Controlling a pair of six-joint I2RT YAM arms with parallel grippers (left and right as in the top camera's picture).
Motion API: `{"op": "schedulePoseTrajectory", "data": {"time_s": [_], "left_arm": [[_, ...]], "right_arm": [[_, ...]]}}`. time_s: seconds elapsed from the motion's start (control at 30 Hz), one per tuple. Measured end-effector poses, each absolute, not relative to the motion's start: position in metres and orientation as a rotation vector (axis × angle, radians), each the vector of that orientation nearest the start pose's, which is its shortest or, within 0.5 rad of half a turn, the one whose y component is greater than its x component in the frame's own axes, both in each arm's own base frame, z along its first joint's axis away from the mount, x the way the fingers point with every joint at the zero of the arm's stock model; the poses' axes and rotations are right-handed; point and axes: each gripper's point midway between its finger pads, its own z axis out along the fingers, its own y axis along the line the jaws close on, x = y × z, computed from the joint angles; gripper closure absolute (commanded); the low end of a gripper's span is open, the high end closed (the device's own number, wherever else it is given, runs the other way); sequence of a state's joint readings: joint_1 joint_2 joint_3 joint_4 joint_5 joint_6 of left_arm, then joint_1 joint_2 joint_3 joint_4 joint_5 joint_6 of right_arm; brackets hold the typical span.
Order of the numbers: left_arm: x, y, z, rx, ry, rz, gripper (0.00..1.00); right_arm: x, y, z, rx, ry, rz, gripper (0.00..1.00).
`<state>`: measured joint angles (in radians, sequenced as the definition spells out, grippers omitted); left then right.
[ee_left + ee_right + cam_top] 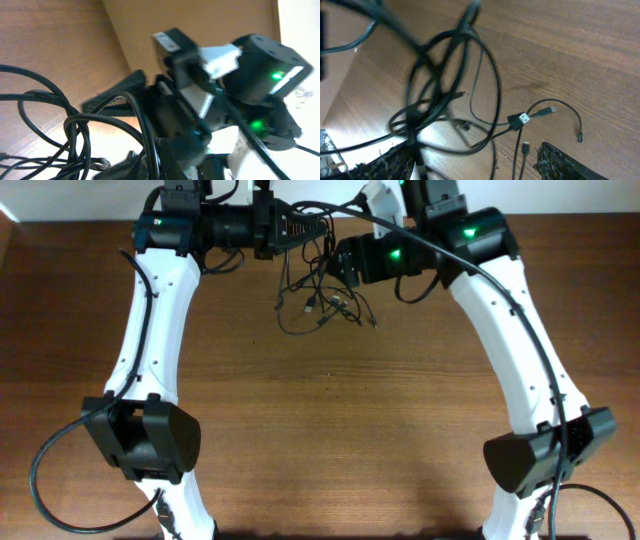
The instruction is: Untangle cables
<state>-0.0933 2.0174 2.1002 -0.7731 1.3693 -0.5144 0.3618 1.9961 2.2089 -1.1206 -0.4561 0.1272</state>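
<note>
The near part of the table (320, 410) is bare wood. Farther out lie the cables (312, 290), a loose black tangle close to the far edge, strung between the two arms. Its loose ends and small plugs (340, 305) trail back toward the near side, with one slack loop lowest. As a bundle it has no clean long axis. At best it runs crosswise from one gripper to the other, tails pointing nearward.

Just past the tails, the right gripper (342, 260) has its fingers (555, 160) spread wide. One strand runs against the other finger, but I see nothing pinched. The left gripper (288, 228) sits farthest out with strands hanging off its tip. Whether it is clamped on them or they are only draped there, I cannot tell.

What worries me is a straight pull apart. With several loops crossing each other, I reckon that would cinch the knot rather than free it, and a plug could hook inside a loop. The tangle is also near the right arm's own thick lead (450, 250), so a strand could snag on it. That close to the far edge, a dropped bundle might slide off.
</note>
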Motion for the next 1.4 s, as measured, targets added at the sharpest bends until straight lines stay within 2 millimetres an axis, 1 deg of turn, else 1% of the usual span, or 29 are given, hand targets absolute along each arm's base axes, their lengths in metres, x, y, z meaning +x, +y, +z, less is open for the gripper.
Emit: {"op": "schedulePoseTrajectory", "data": {"time_s": [0.03, 0.07, 0.1, 0.13, 0.17, 0.2, 0.3, 0.37, 0.43, 0.47, 0.5, 0.53, 0.57, 0.63, 0.7, 0.77, 0.8, 0.83, 0.9, 0.97, 1.1, 1.17, 1.2, 1.23, 1.27, 1.3, 1.33, 1.37, 1.4], "left_arm": [[0.438, -0.21, 0.364, 0.341, 2.135, -1.873, 1.0], [0.437, -0.211, 0.364, 0.343, 2.134, -1.881, 1.0], [0.436, -0.211, 0.366, 0.348, 2.13, -1.89, 1.0], [0.435, -0.211, 0.367, 0.356, 2.124, -1.901, 1.0], [0.433, -0.211, 0.369, 0.365, 2.118, -1.916, 1.0], [0.431, -0.211, 0.371, 0.38, 2.107, -1.932, 1.0], [0.428, -0.211, 0.374, 0.418, 2.081, -1.95, 1.0], [0.429, -0.21, 0.375, 0.487, 2.032, -1.907, 1.0], [0.434, -0.204, 0.368, 0.477, 2.039, -1.841, 1.0], [0.44, -0.199, 0.359, 0.43, 2.077, -1.784, 1.0], [0.448, -0.192, 0.347, 0.359, 2.137, -1.705, 1.0], [0.457, -0.182, 0.33, 0.266, 2.221, -1.6, 1.0], [0.461, -0.175, 0.314, 0.189, 2.299, -1.502, 1.0], [0.465, -0.165, 0.293, 0.1, 2.4, -1.358, 1.0], [0.468, -0.154, 0.276, 0.054, 2.48, -1.173, 1.0], [0.472, -0.133, 0.262, -0.007, 2.54, -0.979, 1.0], [0.473, -0.121, 0.253, -0.04, 2.573, -0.871, 1.0], [0.473, -0.114, 0.248, -0.059, 2.594, -0.807, 1.0], [0.472, -0.11, 0.245, -0.068, 2.612, -0.751, 1.0], [0.471, -0.104, 0.247, -0.044, 2.608, -0.688, 1.0], [0.468, -0.099, 0.253, 0.015, 2.597, -0.634, 1.0], [0.465, -0.103, 0.257, 0.047, 2.591, -0.615, 1.0], [0.464, -0.104, 0.259, 0.058, 2.588, -0.586, 1.0], [0.466, -0.09, 0.256, 0.041, 2.598, -0.459, 1.0], [0.472, -0.056, 0.248, -0.03, 2.612, -0.286, 1.0], [0.477, -0.023, 0.24, -0.104, 2.625, -0.153, 1.0], [0.477, 0.001, 0.234, -0.162, 2.633, -0.062, 1.0], [0.477, 0.014, 0.232, -0.189, 2.638, -0.004, 1.0], [0.476, 0.021, 0.23, -0.204, 2.64, 0.037, 1.0]], "right_arm": [[0.439, 0.246, 0.282, -0.485, 2.466, 0.768, 0.29], [0.44, 0.247, 0.28, -0.482, 2.47, 0.769, 0.37], [0.442, 0.247, 0.279, -0.476, 2.468, 0.767, 0.5], [0.443, 0.247, 0.279, -0.476, 2.463, 0.767, 0.71], [0.446, 0.248, 0.281, -0.477, 2.45, 0.766, 0.88], [0.448, 0.249, 0.282, -0.476, 2.438, 0.763, 0.96], [0.452, 0.246, 0.283, -0.439, 2.437, 0.759, 0.96], [0.454, 0.235, 0.281, -0.392, 2.463, 0.754, 0.96], [0.453, 0.221, 0.28, -0.348, 2.49, 0.745, 0.96], [0.452, 0.212, 0.282, -0.324, 2.502, 0.737, 0.96], [0.449, 0.199, 0.289, -0.293, 2.502, 0.725, 0.96], [0.442, 0.189, 0.296, -0.27, 2.51, 0.719, 0.96], [0.436, 0.183, 0.302, -0.259, 2.511, 0.716, 0.96], [0.421, 0.173, 0.311, -0.237, 2.53, 0.727, 0.96], [0.414, 0.169, 0.316, -0.229, 2.536, 0.738, 0.96], [0.414, 0.151, 0.319, -0.179, 2.538, 0.735, 0.96], [0.415, 0.139, 0.324, -0.149, 2.522, 0.755, 0.96], [0.413, 0.135, 0.33, -0.143, 2.505, 0.789, 0.96], [0.405, 0.136, 0.343, -0.168, 2.468, 0.863, 0.96], [0.394, 0.129, 0.362, -0.173, 2.412, 0.931, 0.96], [0.384, 0.097, 0.39, -0.103, 2.328, 0.946, 0.96], [0.376, 0.082, 0.403, -0.069, 2.29, 0.962, 0.96], [0.374, 0.075, 0.406, -0.049, 2.279, 0.959, 0.96], [0.373, 0.054, 0.409, 0.011, 2.263, 0.914, 0.96], [0.371, 0.018, 0.415, 0.117, 2.231, 0.835, 0.96], [0.365, -0.014, 0.419, 0.218, 2.207, 0.762, 0.96], [0.358, -0.028, 0.422, 0.27, 2.193, 0.725, 0.96], [0.354, -0.036, 0.425, 0.301, 2.181, 0.709, 0.96], [0.352, -0.042, 0.427, 0.331, 2.171, 0.7, 0.96]]}}
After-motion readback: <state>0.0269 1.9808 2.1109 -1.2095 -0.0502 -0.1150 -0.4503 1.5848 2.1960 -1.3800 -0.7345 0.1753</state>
